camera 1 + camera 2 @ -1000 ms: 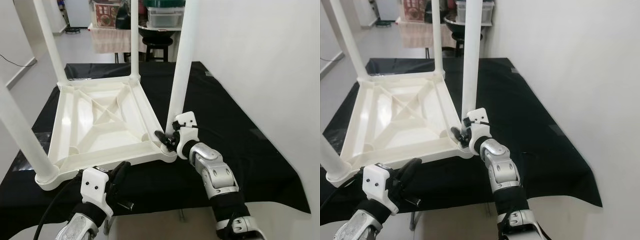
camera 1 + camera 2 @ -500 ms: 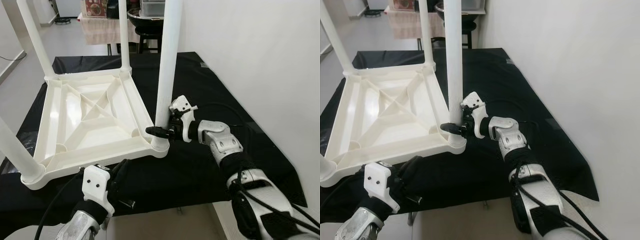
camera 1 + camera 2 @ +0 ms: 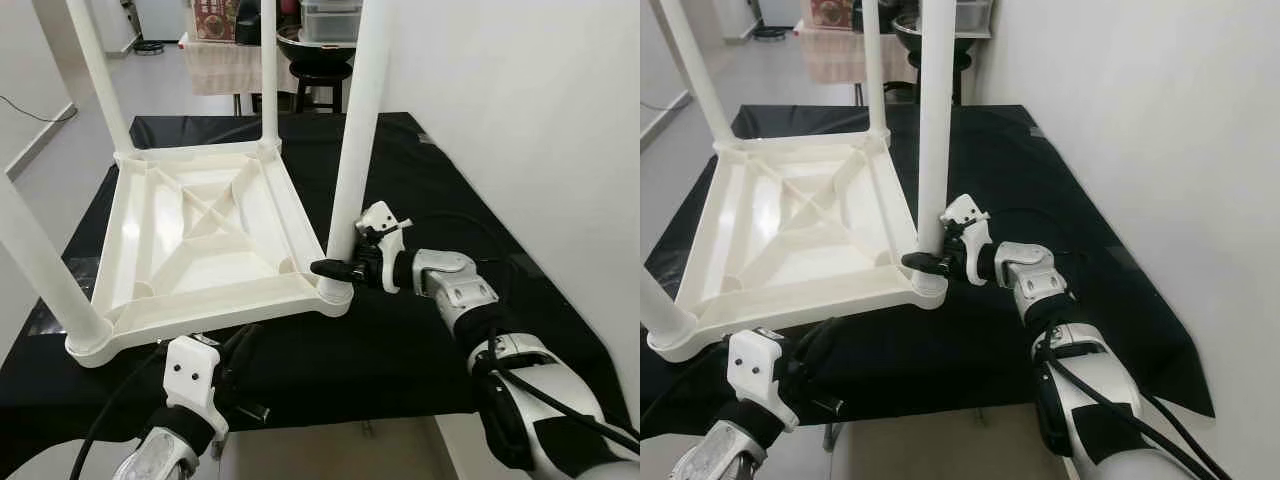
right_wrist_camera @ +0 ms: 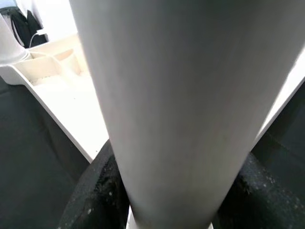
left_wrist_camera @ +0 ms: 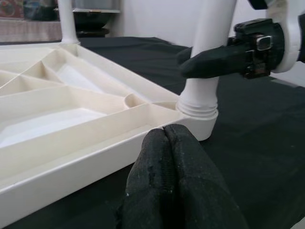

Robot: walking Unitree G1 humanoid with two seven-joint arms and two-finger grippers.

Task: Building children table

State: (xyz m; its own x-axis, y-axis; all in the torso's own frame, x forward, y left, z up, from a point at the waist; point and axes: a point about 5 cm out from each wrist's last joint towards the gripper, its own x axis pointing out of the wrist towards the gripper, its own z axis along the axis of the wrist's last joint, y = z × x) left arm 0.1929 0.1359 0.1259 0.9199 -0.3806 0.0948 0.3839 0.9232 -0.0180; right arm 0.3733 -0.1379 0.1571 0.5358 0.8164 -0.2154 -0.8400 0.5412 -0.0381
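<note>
— Since the picture a second ago, what do we see changed?

— Our right arm now reaches in from the side, stretched out low over the black cloth (image 3: pixel 420 190), where before it came up from below with the elbow bent. The right tool (image 3: pixel 335 268) stays at the foot of the same table leg (image 3: pixel 357 150).

— Is that tool clamped on it?

— We think so. In the right wrist view the white leg stands between the two black fingers (image 4: pixel 93 191), one on each side and pressed against it. In the left wrist view they wrap the leg just above its threaded collar.

— Where is the children's table?

— The white plastic tabletop (image 3: pixel 200 240) lies upside down on the cloth-covered desk, its ribbed underside up, with a leg standing upright at each corner. The held leg is the near right one.

— And our left arm?

— The left tool (image 5: pixel 169 176) hangs low in front of the near edge of the tabletop, just short of it, fingers pressed together on nothing.

— Anything behind?

— A stool (image 3: pixel 322 72) and storage boxes (image 3: pixel 330 18) beyond the desk.
</note>
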